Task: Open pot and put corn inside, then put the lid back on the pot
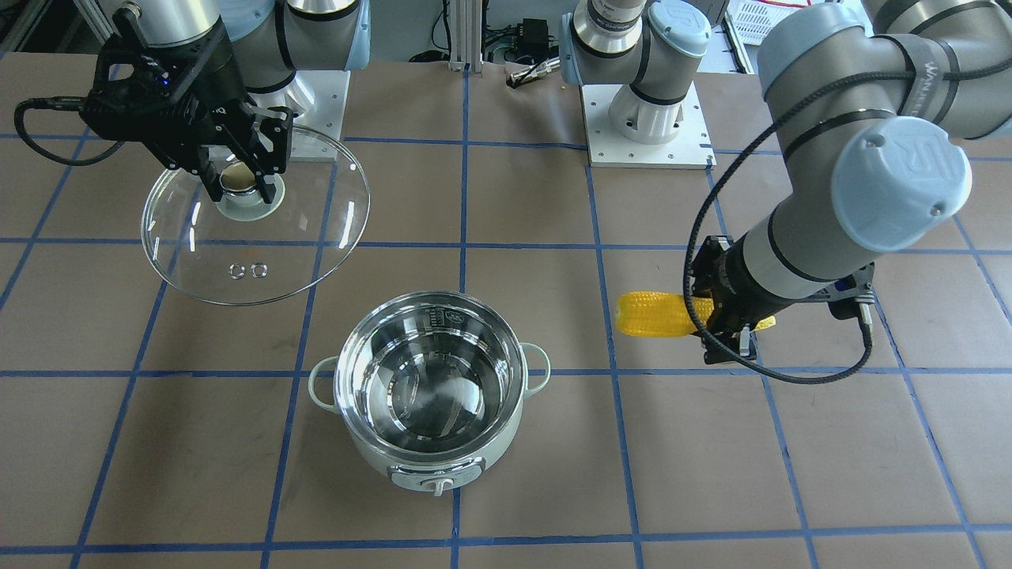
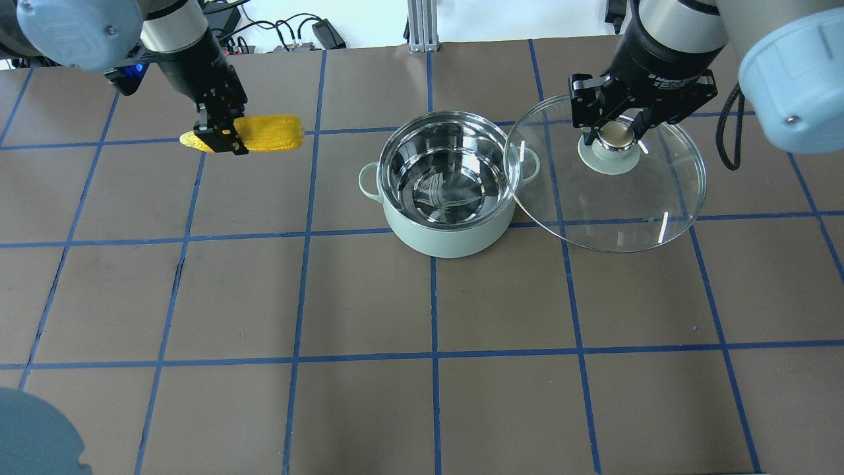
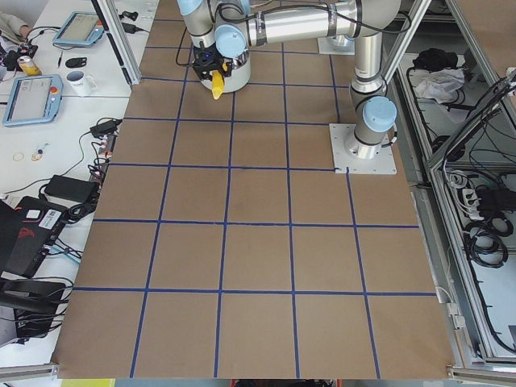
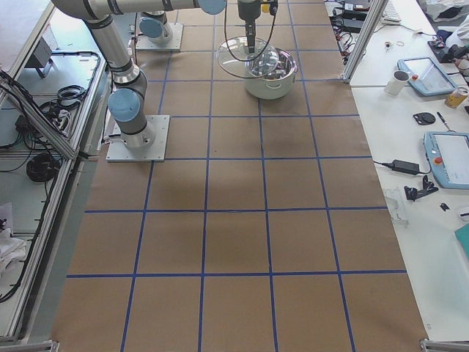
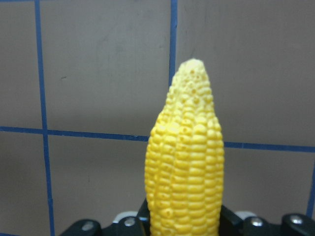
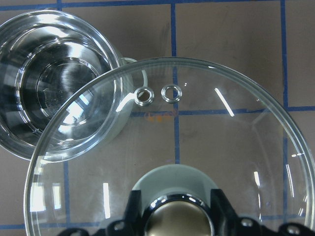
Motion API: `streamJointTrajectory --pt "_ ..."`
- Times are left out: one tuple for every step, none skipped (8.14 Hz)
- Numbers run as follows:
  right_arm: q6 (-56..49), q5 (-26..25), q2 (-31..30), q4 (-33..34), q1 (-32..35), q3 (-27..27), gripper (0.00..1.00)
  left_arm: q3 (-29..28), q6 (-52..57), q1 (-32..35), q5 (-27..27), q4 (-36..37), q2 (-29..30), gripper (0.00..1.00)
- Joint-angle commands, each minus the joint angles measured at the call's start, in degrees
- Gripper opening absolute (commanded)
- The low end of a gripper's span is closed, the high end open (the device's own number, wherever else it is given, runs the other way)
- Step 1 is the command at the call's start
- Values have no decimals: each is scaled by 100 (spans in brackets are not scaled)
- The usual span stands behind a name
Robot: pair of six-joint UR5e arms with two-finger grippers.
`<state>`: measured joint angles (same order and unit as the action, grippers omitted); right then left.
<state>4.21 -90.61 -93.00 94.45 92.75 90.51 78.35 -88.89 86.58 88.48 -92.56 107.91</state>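
The mint-green pot point(image 2: 448, 232) stands open at the table's middle, its steel interior empty; it also shows in the front view point(image 1: 371, 452). My left gripper point(image 2: 221, 135) is shut on the yellow corn point(image 2: 271, 132) and holds it lengthwise above the table, left of the pot. The left wrist view shows the corn point(image 5: 184, 162) pointing away between the fingers. My right gripper point(image 2: 616, 130) is shut on the knob of the glass lid point(image 2: 613, 208) and holds it in the air just right of the pot. In the right wrist view the lid point(image 6: 206, 142) overlaps the pot's edge point(image 6: 54, 98).
Brown table with a blue tape grid. Two arm base plates point(image 1: 648, 130) stand at the robot's side. Side benches with tablets and cables point(image 4: 440, 154) run along the operators' side, beyond the table edge.
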Motion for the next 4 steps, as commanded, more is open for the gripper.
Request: streamJointTrajectory --pt "1 -1 2 21 -11 1 21 -206 -802 875 -147 797 229 0" --pt "-42 -10 2 30 -20 1 21 -206 -971 1192 -147 827 361 0" --pt "-69 -62 2 47 -20 1 21 -215 -1121 1430 -129 914 554 0" --pt "-60 -71 2 22 -20 1 21 -232 -1392 1650 -77 1220 799 0"
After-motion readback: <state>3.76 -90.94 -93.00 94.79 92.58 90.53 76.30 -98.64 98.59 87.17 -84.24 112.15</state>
